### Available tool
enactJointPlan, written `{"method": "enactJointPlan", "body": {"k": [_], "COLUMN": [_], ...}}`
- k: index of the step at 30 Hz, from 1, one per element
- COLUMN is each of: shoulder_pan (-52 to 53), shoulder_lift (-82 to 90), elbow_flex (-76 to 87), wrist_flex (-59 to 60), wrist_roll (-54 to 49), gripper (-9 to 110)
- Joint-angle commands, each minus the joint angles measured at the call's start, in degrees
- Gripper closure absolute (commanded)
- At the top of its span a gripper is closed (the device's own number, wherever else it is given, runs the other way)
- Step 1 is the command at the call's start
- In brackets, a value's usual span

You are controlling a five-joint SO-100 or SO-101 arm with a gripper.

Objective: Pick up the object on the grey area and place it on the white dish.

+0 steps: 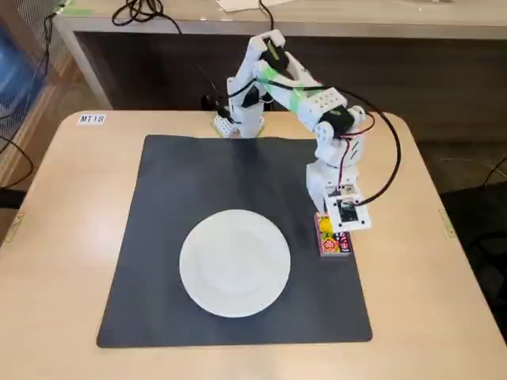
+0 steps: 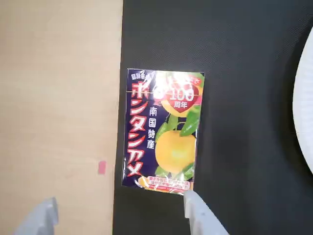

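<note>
— Claw [image 2: 117, 215] first: is it holding anything?

— No, it's released. In the wrist view its two pale fingertips [image 2: 41, 215] show at the bottom edge, spread wide with nothing between them, one over the bare tabletop [image 2: 58, 98], the other over the mat [image 2: 234, 73] just below the box's [image 2: 164, 132] lower right corner.

— Where's the box?

— Flat on the mat, its left side right along the mat's edge where it meets the tabletop. In the fixed view it [image 1: 337, 229] lies at the mat's right edge, partly under the claw, well apart from the plate [image 1: 234, 263] in the middle.

— Which way does it run?

— In the wrist view its long axis goes up and down the picture, heading away from the fingertips, orange print face-up.

— So how to grab it well?

— I'd say ease forward until the fingertips straddle the two long sides, then descend. The spread looks wider than the box's short side. The left fingertip would land off the mat, so keep level and close gently; a thin box can skid.
</note>
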Motion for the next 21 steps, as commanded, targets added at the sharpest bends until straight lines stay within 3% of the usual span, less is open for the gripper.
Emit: {"method": "enactJointPlan", "body": {"k": [1, 21], "shoulder_pan": [-0.26, 3.08], "shoulder_lift": [0.09, -5.01], "elbow_flex": [-2.99, -3.96], "wrist_flex": [-0.18, -2.02], "wrist_roll": [-0.26, -1.85], "gripper": [66, 64]}}
